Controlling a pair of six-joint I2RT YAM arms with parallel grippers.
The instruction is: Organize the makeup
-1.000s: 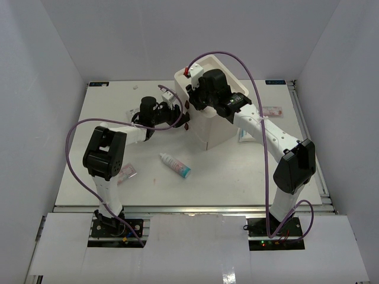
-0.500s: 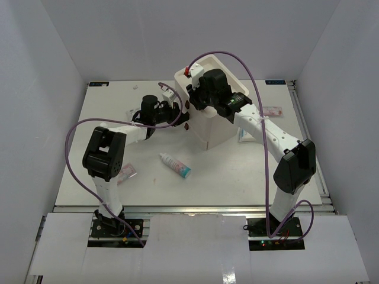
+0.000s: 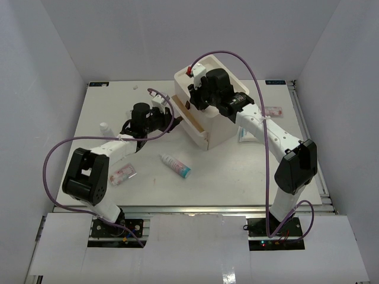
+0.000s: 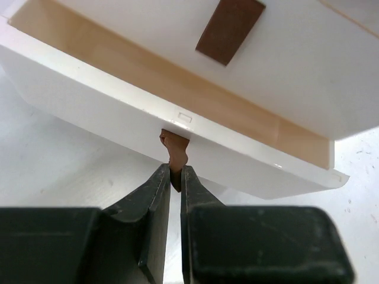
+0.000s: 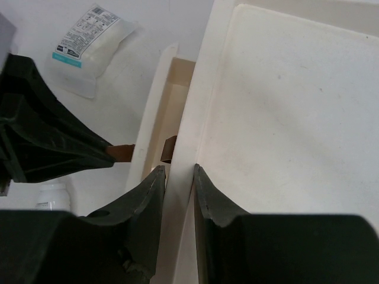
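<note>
The cream drawer box (image 3: 216, 118) stands at the table's middle. Its lower drawer (image 3: 190, 122) is pulled partly out to the left, and its tan inside (image 4: 177, 83) looks empty. My left gripper (image 3: 167, 116) (image 4: 176, 173) is shut on that drawer's dark red knob (image 4: 173, 155). My right gripper (image 3: 198, 99) (image 5: 179, 174) is shut on the box's top rim (image 5: 198, 112). The white tube with teal cap (image 3: 174, 164) lies in front of the box. A small white bottle (image 3: 105, 127) (image 5: 53, 195) stands at left. No sponges show.
A pink-print sachet (image 3: 122, 174) lies at the near left. Another pink one (image 3: 272, 110) and a blue-print one (image 3: 243, 136) lie right of the box. A blue-print sachet (image 5: 89, 44) shows in the right wrist view. White walls enclose the table.
My left gripper has drawn back to the left with the knob, and the lower drawer has slid out of the box. The small bottle now shows. The right gripper holds still.
</note>
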